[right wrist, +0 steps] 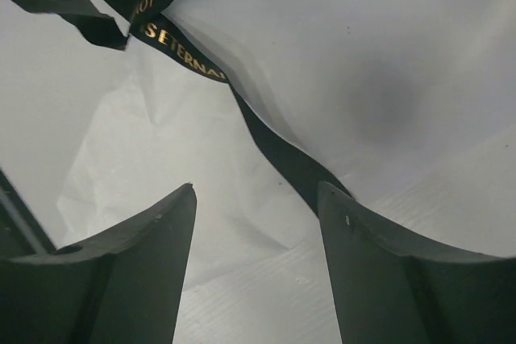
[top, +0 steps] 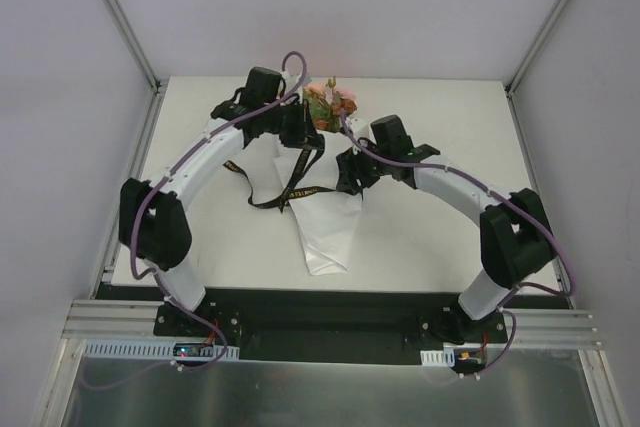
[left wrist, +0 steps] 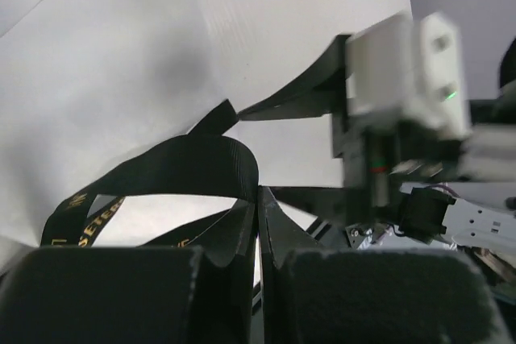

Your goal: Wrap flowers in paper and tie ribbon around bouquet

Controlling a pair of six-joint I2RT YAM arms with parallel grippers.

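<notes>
L hand (left wrist: 258, 231) pinches ribbon (left wrist: 201, 167); R hand (right wrist: 258, 199) agape, empty; flowers (top: 330, 102) only in top view.

The white table (top: 450, 237) bears the wrapped bouquet (top: 326, 235), the ribbon (top: 290, 194) draped across it.

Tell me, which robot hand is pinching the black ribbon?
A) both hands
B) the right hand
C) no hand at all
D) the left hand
D: the left hand is shut tight with the ribbon caught between its fingers, while the right hand stands wide open and grips nothing.
</notes>
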